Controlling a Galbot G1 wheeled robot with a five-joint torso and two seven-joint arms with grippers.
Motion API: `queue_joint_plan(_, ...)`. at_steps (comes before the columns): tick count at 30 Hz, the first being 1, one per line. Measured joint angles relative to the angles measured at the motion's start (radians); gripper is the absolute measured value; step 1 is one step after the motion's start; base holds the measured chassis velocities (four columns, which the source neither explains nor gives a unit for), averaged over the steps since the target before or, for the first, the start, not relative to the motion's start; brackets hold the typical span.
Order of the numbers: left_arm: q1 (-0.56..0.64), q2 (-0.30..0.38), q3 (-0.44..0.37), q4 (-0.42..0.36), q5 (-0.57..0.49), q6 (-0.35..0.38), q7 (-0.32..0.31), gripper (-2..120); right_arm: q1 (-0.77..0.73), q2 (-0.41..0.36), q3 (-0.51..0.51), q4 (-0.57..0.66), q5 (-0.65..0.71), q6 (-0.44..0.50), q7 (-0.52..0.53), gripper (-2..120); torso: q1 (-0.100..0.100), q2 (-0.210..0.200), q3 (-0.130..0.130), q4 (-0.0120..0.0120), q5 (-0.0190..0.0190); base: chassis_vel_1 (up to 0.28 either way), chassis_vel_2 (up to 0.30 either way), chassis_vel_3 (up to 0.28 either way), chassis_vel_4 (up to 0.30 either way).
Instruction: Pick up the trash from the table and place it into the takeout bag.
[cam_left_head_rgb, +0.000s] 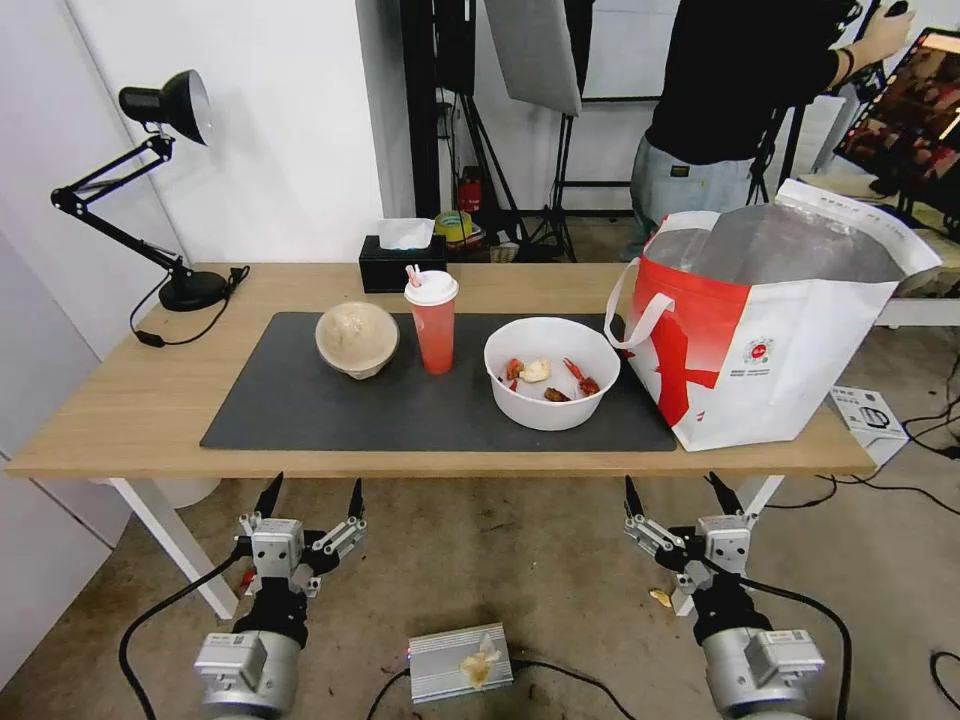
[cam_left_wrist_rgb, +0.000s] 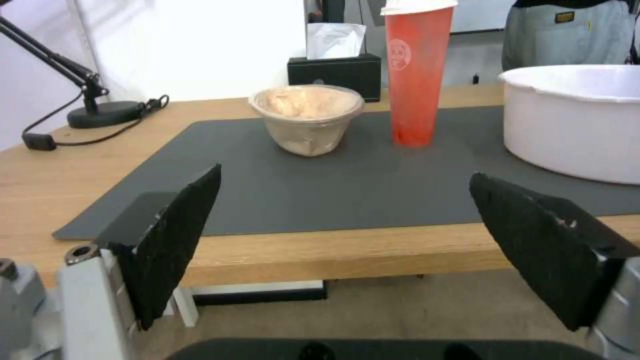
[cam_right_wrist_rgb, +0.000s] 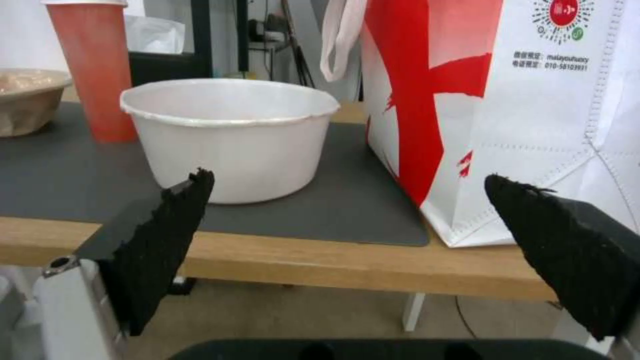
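Nothing bagged yet. White bowl (cam_left_head_rgb: 551, 372) with reddish scraps, red cup (cam_left_head_rgb: 433, 322) with lid and straw, and beige lidded bowl (cam_left_head_rgb: 357, 339) are lined up on the grey mat (cam_left_head_rgb: 300, 420) of the table (cam_left_head_rgb: 110, 410). Takeout bag (cam_left_head_rgb: 770, 330) stands open at the mat's right end, just beside the white bowl.

Risks, as judged:
- scraps spilled if the unlidded bowl is tilted
- tall cup toppled by a side nudge
- bag rim or strap snagged, mouth pushed shut

Left gripper (cam_left_head_rgb: 311, 499) and right gripper (cam_left_head_rgb: 681, 497) are held in front of the table's near edge, jaws spread wide, nothing held.
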Motion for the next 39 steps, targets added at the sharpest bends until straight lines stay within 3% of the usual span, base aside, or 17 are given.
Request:
queue_joint_plan(14,0.001,-0.001,0.000,0.000,0.003,-0.009,-0.004,100,0.000,-0.002,0.000,0.000,0.000,0.002,0.000,100,0.000,0.000,0.000,-0.0001,0.0000,0.000,0.000,0.000,0.000)
queue_joint_plan(17,0.016,-0.014,0.002,-0.001,0.036,-0.113,-0.047,100,0.013,-0.036,0.000,0.000,-0.004,0.057,-0.010,100,0.000,0.000,0.000,-0.0001,0.0000,0.000,0.000,0.000,0.000)
queue_joint_plan(18,0.016,-0.014,0.002,-0.001,0.036,-0.113,-0.047,100,0.013,-0.036,0.000,0.000,-0.004,0.057,-0.010,100,0.000,0.000,0.000,-0.0001,0.0000,0.000,0.000,0.000,0.000)
queue_joint_plan(21,0.032,-0.029,0.004,-0.004,0.074,-0.228,-0.095,100,0.041,-0.106,0.000,0.001,-0.017,0.174,-0.034,100,0.000,0.000,0.000,0.0000,0.0001,0.000,0.000,0.000,0.000)
queue_joint_plan(22,0.032,-0.029,0.004,-0.004,0.074,-0.228,-0.095,100,0.041,-0.106,0.000,0.001,-0.017,0.174,-0.034,100,0.000,0.000,0.000,0.0000,0.0001,0.000,0.000,0.000,0.000)
queue_joint_plan(26,0.051,-0.047,0.007,-0.010,0.121,-0.371,-0.154,100,0.077,-0.201,-0.001,0.004,-0.033,0.330,-0.065,100,0.000,0.000,0.000,0.0000,0.0001,0.000,0.000,0.000,0.000)
queue_joint_plan(27,0.051,-0.047,0.007,-0.010,0.121,-0.371,-0.154,100,0.077,-0.201,-0.001,0.004,-0.033,0.330,-0.065,100,0.000,0.000,0.000,0.0000,0.0001,0.000,0.000,0.000,0.000)
queue_joint_plan(29,0.061,-0.056,0.008,-0.012,0.143,-0.439,-0.182,100,0.093,-0.243,-0.001,0.006,-0.040,0.393,-0.078,100,0.000,0.000,0.000,0.0002,0.0000,0.000,0.000,0.000,0.000)
queue_joint_plan(32,0.069,-0.063,0.009,-0.013,0.163,-0.499,-0.207,100,0.100,-0.260,-0.002,0.005,-0.042,0.422,-0.087,100,0.000,0.000,0.000,-0.0005,0.0005,0.000,0.000,0.000,0.000)
queue_joint_plan(35,0.083,-0.076,0.011,-0.016,0.196,-0.599,-0.249,100,0.134,-0.309,-0.004,-0.001,-0.050,0.510,-0.118,100,0.000,0.000,0.000,0.0004,0.0000,0.000,0.000,0.000,0.000)
queue_joint_plan(39,0.096,-0.088,0.013,-0.019,0.227,-0.694,-0.288,100,0.148,-0.329,-0.012,-0.015,-0.046,0.519,-0.132,100,0.000,0.000,0.000,-0.0001,0.0001,0.000,0.000,0.000,0.000)
